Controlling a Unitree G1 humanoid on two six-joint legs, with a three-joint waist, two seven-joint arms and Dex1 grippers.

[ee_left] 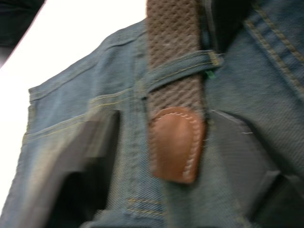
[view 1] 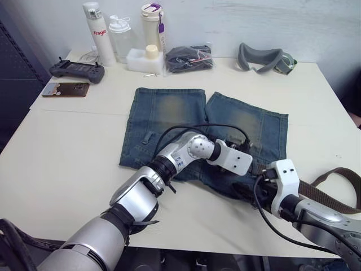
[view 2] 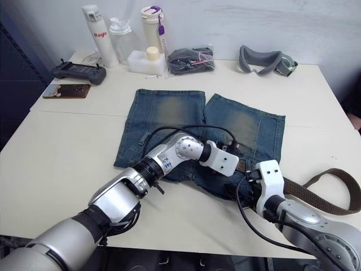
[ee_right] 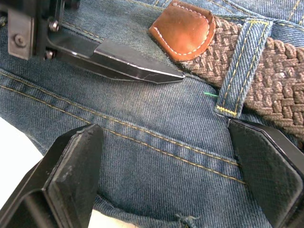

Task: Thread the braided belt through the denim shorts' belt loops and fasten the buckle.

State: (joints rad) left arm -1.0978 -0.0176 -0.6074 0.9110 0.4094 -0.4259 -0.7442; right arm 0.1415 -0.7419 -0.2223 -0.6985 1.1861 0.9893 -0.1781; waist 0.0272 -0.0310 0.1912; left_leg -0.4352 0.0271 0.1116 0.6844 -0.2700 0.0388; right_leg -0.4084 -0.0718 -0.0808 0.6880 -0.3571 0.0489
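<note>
We see the braided belt (ee_right: 280,59) through one of the belt loops (ee_right: 241,66) on the denim shorts (view 1: 169,121), tan leather tip (ee_right: 183,29) poking just past it, the rest trailing off the waistband to the right across the desk (view 1: 67,169). Left pincer (ee_left: 156,156) is released, fingers either side of the tip, gripping nothing. Right pincer (ee_right: 175,175) is also released, straddling the waistband just below that loop, fingers on denim only.
</note>
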